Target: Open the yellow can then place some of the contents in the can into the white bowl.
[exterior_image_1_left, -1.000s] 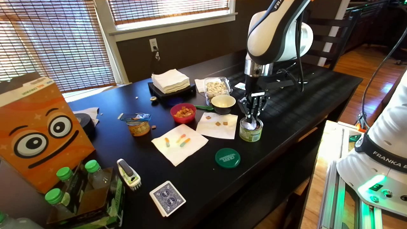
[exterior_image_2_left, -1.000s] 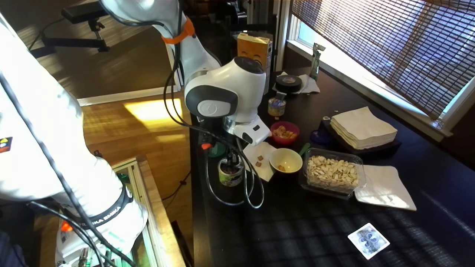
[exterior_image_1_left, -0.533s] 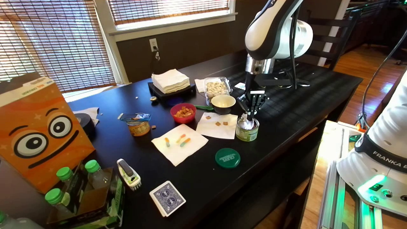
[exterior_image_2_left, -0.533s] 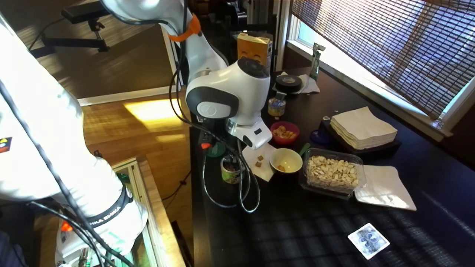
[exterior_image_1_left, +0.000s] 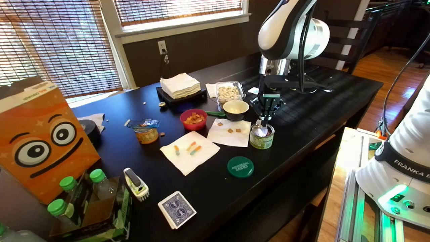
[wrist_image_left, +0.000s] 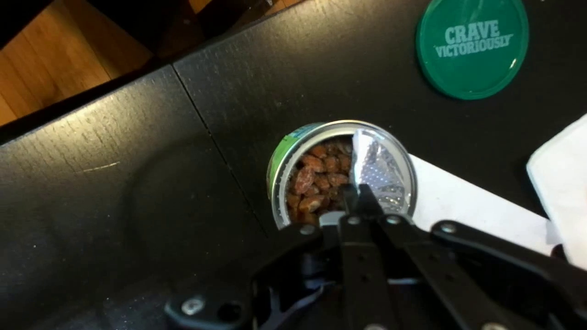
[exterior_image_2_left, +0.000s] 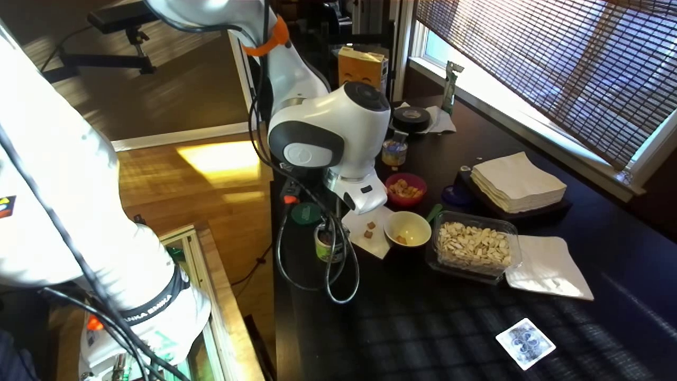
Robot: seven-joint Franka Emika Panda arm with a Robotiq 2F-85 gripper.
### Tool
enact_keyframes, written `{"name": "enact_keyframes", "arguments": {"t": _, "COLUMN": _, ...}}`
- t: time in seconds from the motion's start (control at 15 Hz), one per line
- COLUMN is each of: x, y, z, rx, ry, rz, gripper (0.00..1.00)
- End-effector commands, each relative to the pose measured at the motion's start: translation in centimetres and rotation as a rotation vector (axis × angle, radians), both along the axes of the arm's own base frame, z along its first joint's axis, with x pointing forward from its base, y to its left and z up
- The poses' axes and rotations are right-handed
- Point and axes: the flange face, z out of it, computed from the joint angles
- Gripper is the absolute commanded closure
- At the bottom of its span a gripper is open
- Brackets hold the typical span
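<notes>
The yellow can (exterior_image_1_left: 262,143), with pale green-yellow sides, stands upright near the table edge. It also shows partly behind cables in an exterior view (exterior_image_2_left: 326,250) and from above in the wrist view (wrist_image_left: 279,158). Its silver foil lid (wrist_image_left: 379,168) is partly peeled, baring brown nuts (wrist_image_left: 316,176) on one side. The foil flap (exterior_image_1_left: 258,130) stands up from the rim. My gripper (exterior_image_1_left: 265,119) is above the can with its fingertips (wrist_image_left: 357,189) closed on the foil's edge. The white bowl (exterior_image_2_left: 407,227), tan inside, sits behind the can and holds a small brown piece; it shows in both exterior views (exterior_image_1_left: 236,108).
A green disc (exterior_image_1_left: 241,167) lies before the can. A napkin (exterior_image_1_left: 225,139) with brown squares lies beside it. A red bowl (exterior_image_1_left: 194,122) and a clear box of pale seeds (exterior_image_2_left: 473,246) stand near the white bowl. The table edge (wrist_image_left: 137,75) is close to the can.
The gripper has risen slightly and the wrist has turned. The foil flap stands out more. The can slid a little toward the napkin, then slightly back.
</notes>
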Motion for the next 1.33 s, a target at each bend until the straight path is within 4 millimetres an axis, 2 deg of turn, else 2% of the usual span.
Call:
{"name": "enact_keyframes", "arguments": {"t": 0.0, "x": 0.8, "y": -0.6, "z": 0.9, "rx": 0.033, "ry": 0.033, "rz": -0.141, "gripper": 0.99}}
{"name": "enact_keyframes", "arguments": {"t": 0.33, "x": 1.8, "y": -1.3, "z": 0.9, "rx": 0.08, "ry": 0.076, "rz": -0.329, "gripper": 0.99}}
{"name": "enact_keyframes", "arguments": {"t": 0.93, "x": 2.8, "y": -1.9, "z": -1.5, "rx": 0.032, "ry": 0.25, "rz": -0.643, "gripper": 0.98}}
{"name": "enact_keyframes", "arguments": {"t": 1.27, "x": 3.2, "y": -2.5, "z": -0.7, "rx": 0.062, "ry": 0.257, "rz": -0.755, "gripper": 0.98}}
